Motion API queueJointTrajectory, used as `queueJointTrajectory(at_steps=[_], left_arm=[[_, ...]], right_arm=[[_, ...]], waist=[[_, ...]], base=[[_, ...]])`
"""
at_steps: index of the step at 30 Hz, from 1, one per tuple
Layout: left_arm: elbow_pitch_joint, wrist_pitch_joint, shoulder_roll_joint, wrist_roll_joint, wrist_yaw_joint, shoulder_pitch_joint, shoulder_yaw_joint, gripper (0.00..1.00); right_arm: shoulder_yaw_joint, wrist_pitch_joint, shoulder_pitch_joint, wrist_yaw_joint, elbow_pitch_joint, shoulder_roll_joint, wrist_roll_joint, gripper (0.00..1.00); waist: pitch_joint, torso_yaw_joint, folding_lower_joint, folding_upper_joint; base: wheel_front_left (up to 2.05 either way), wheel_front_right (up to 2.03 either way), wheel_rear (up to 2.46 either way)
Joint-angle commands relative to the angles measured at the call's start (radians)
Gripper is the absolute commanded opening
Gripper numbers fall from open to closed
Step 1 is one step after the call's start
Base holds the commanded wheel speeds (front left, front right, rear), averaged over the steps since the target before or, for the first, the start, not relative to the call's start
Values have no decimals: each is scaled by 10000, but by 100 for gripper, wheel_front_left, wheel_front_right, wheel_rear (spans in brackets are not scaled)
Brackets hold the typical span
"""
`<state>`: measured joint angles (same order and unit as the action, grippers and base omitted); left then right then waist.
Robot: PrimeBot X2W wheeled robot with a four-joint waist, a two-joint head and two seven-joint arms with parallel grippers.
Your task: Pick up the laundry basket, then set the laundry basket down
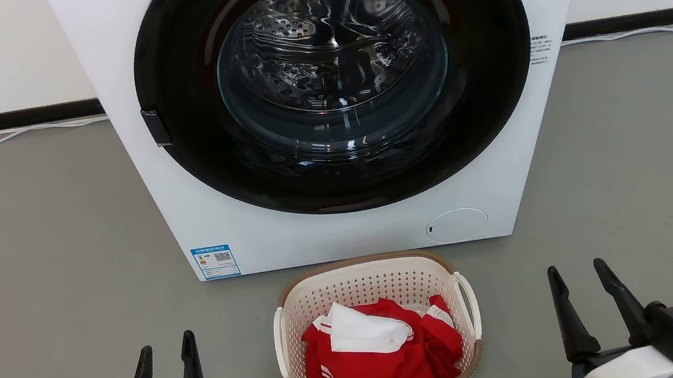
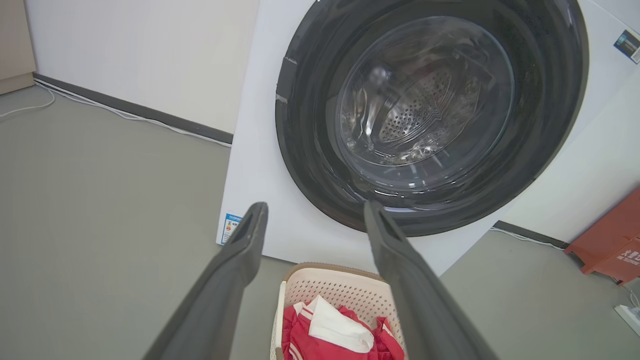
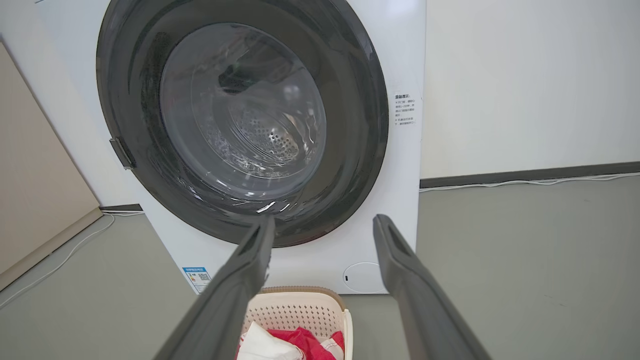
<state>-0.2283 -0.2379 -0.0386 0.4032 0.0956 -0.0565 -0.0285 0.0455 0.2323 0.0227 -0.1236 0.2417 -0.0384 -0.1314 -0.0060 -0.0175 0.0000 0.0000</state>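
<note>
Laundry basket [image 1: 372, 287] near edge cut off; red-white clothes [image 1: 382, 350] hide its floor. Left end effector [image 1: 163, 355], right end effector [image 1: 578, 275]: both wide, empty.

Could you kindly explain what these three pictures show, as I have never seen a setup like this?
They come from a wheeled robot with two arms. One picture looks down from its head; the other two look along each arm's fingers from wrist cameras. The left gripper and right gripper are dark two-fingered claws, both open and holding nothing. On the grey floor between them sits the laundry basket, holding red and white clothes. Behind it stands a white washing machine with its door shut.
</note>
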Motion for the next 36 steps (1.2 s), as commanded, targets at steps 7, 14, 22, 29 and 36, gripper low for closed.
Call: queueJointTrajectory(at_steps=[7,14,22,29,36], left_arm=[[234,-239,-116,-711,-51,105,-268,100],[131,-239,-116,-690,-39,73,-282,100],[127,-239,-116,-683,-37,94,-248,100],[158,-239,-116,-704,-79,112,-224,100],[188,-239,-116,-768,-115,228,-195,100]], right_arm=[[-263,295,-117,-71,-134,-119,644,100],[-214,295,-33,-71,-49,-119,511,100],[-227,295,-59,-71,2,-118,521,100],[-245,295,-102,-71,45,-118,541,100],[-351,295,-287,-71,177,-118,532,100]], waist=[[0,-35,0,0],[-29,-65,0,0],[-6,-62,0,0],[56,-24,0,0],[321,-12,0,0]], base=[[0,0,0],[0,0,0],[0,0,0],[0,0,0],[0,0,0]])
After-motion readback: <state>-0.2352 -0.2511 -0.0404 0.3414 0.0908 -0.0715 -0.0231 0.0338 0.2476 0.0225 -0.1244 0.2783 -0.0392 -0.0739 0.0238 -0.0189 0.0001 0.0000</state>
